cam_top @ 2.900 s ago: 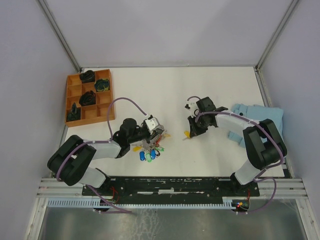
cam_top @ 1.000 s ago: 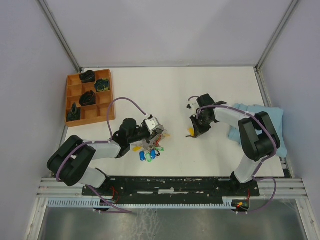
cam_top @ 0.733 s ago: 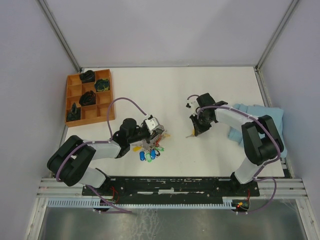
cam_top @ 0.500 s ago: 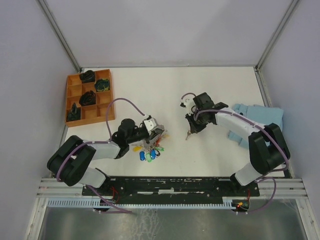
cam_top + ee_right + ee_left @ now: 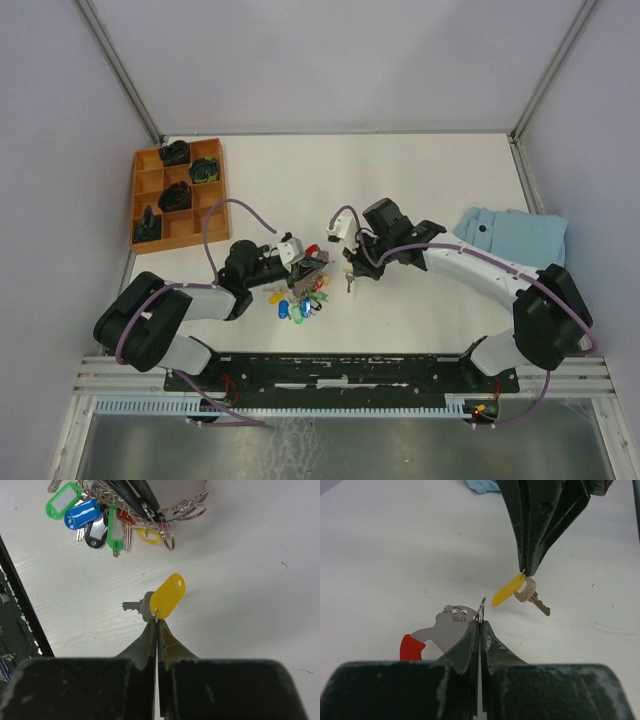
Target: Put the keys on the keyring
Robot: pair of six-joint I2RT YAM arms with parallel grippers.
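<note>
**Yellow key held up beside the keyring**

Our right gripper (image 5: 157, 622) is clamped tight on the small loop of the yellow-tagged key (image 5: 167, 596), which hangs just above the table (image 5: 245, 610). Our left gripper (image 5: 480, 624) pinches a thin wire ring of the keyring (image 5: 298, 288), near that key but apart from it. The other keys (image 5: 82, 514) lie bunched on the table at the keyring.
</note>
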